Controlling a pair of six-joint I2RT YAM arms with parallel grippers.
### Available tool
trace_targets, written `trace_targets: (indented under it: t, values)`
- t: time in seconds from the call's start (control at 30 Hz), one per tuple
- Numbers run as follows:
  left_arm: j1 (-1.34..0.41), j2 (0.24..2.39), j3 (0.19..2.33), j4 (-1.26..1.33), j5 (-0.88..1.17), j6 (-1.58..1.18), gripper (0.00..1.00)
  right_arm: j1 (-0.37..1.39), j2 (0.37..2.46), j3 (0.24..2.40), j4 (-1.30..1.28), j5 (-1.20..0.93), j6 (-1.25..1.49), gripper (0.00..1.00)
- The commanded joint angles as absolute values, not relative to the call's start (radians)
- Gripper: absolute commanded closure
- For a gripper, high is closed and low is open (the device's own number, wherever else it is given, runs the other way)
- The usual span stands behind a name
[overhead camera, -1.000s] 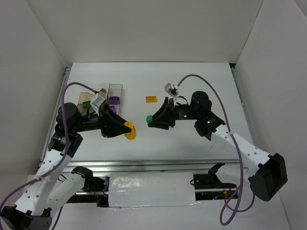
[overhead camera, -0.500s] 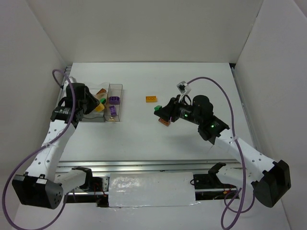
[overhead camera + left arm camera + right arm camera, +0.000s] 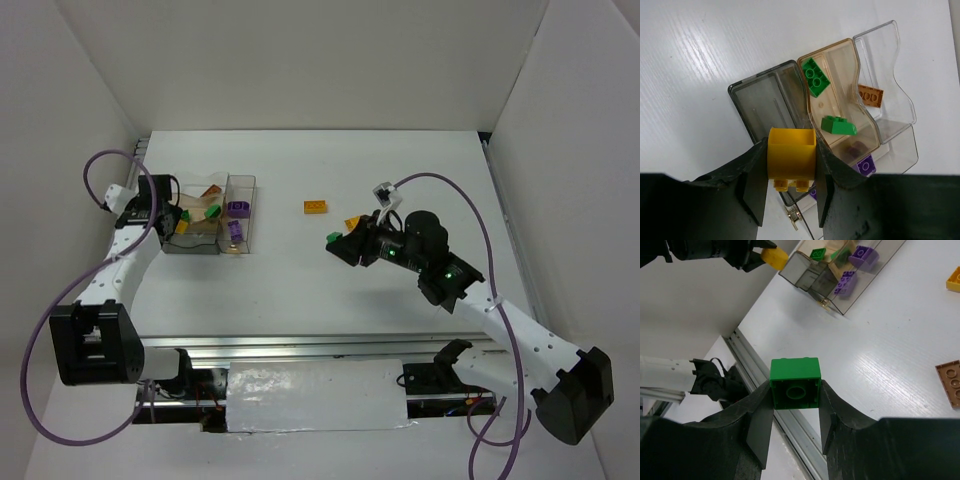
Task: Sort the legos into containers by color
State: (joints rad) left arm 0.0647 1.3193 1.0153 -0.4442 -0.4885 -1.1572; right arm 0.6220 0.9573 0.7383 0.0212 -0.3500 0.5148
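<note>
- White table (image 3: 420,170), white walls all round; the containers (image 3: 890,60) sit at its left side, a purple brick (image 3: 866,165) in one.
- Left gripper (image 3: 791,175) is clamped on a yellow brick (image 3: 791,155), seemingly above the grey bin (image 3: 765,102).
- Right gripper (image 3: 796,412) pinches a green brick (image 3: 795,382) by its flat sides, up over the table.
- These bricks look light, hard and slick; I'd say the flat side walls give the surest hold.
- An orange brick (image 3: 316,207) lies loose mid-table.

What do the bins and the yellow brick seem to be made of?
The bins: probably hard clear plastic, glossy and partly tinted; the walls are see-through. The yellow brick: likely moulded plastic, smooth with a slight sheen, with round studs on one end.
</note>
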Motion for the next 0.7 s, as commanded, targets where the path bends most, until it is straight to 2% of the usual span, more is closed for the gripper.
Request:
trace_targets:
  t: [0.0,0.2,0.27,0.37,0.4,0.47,0.57,0.6,0.67]
  values:
    - [0.074,1.341,1.028,-0.433,-0.537,-1.230,0.98,0.630,0.936,0.744,0.008,-0.324,0.496,1.00]
    - [0.104,1.434,0.997,-0.339,-0.466,-1.186,0.90,0.630,0.946,0.744,0.009,-0.344,0.491,1.00]
    - [0.110,1.465,0.993,-0.302,-0.440,-1.169,0.82,0.630,0.953,0.747,0.008,-0.347,0.489,1.00]
    - [0.118,1.503,1.002,-0.276,-0.408,-1.149,0.56,0.630,0.960,0.752,0.008,-0.350,0.483,1.00]
    - [0.118,1.512,1.003,-0.278,-0.399,-1.154,0.42,0.630,0.960,0.750,0.008,-0.348,0.483,1.00]
    - [0.120,1.514,1.005,-0.278,-0.393,-1.149,0.34,0.630,0.962,0.749,0.008,-0.350,0.483,1.00]
    - [0.120,1.499,1.002,-0.270,-0.385,-1.143,0.17,0.630,0.974,0.750,0.008,-0.351,0.483,1.00]
    - [0.118,1.487,1.000,-0.265,-0.376,-1.131,0.03,0.630,0.982,0.753,0.008,-0.354,0.483,1.00]
    - [0.120,1.476,1.005,-0.278,-0.374,-1.128,0.00,0.630,0.991,0.755,0.008,-0.357,0.485,1.00]
